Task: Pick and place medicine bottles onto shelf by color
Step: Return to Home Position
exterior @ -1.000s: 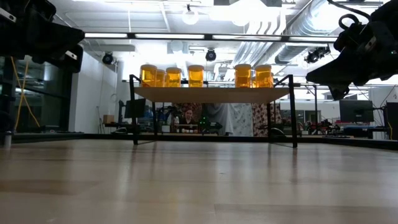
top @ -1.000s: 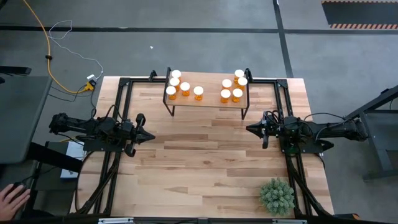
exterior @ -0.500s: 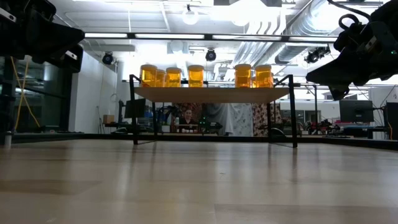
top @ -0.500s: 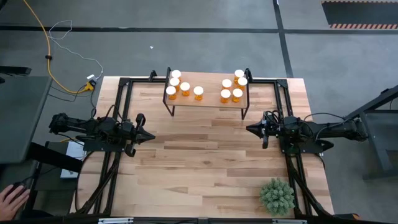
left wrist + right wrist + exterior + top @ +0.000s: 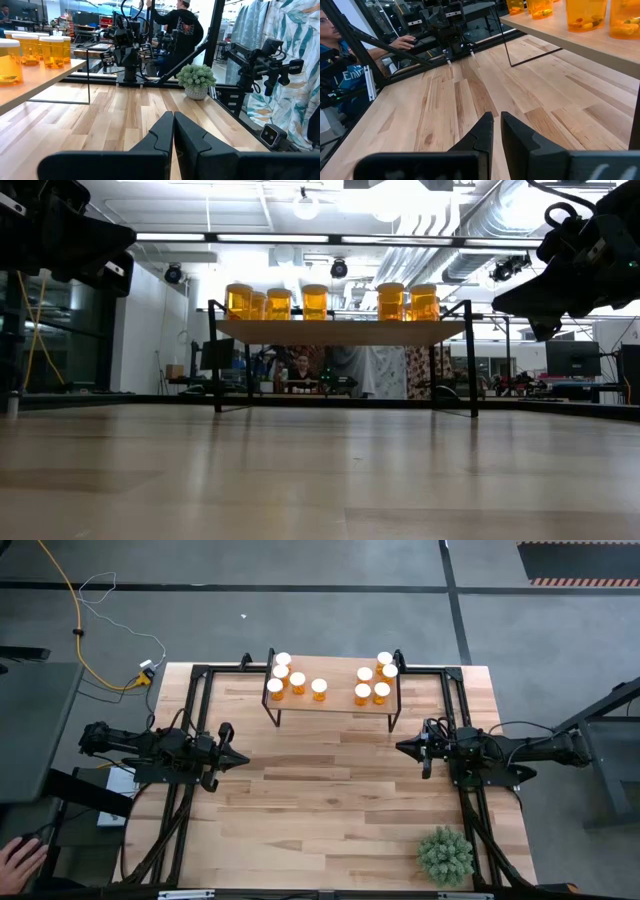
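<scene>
Where wood runs smooth, round-capped bottles (image 5: 297,682) (translucent orange).

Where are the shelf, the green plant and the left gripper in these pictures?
shelf (image 5: 335,696): high view, bare board between the two bottle groups.
green plant (image 5: 445,855): high view, middle of the spiky foliage.
left gripper (image 5: 243,759): high view, tip of its shut fingers.

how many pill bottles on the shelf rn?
8, all on the shelf: four clustered at its left end, four at its right end. None visible on the table.
</scene>
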You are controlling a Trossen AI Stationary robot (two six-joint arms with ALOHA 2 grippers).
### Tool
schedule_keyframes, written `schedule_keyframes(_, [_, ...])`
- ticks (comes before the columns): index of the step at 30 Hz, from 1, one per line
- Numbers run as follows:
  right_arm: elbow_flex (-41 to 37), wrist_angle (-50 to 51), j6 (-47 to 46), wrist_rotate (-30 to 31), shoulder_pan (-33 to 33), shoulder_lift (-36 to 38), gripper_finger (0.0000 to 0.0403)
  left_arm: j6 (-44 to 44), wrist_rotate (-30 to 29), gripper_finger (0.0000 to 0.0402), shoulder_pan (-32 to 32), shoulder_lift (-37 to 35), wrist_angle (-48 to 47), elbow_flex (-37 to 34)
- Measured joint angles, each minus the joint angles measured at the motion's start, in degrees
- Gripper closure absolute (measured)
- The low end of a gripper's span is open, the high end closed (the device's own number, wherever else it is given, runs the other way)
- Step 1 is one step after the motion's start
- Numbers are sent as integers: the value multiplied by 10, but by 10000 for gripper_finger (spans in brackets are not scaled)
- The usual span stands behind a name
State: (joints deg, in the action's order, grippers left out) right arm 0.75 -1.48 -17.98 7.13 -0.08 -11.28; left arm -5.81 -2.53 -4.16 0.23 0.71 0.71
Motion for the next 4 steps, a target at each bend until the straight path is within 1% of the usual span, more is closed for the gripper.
schedule_keyframes(4, [0,0,0,0,0,0,375,0,0,398,0,0,0,0])
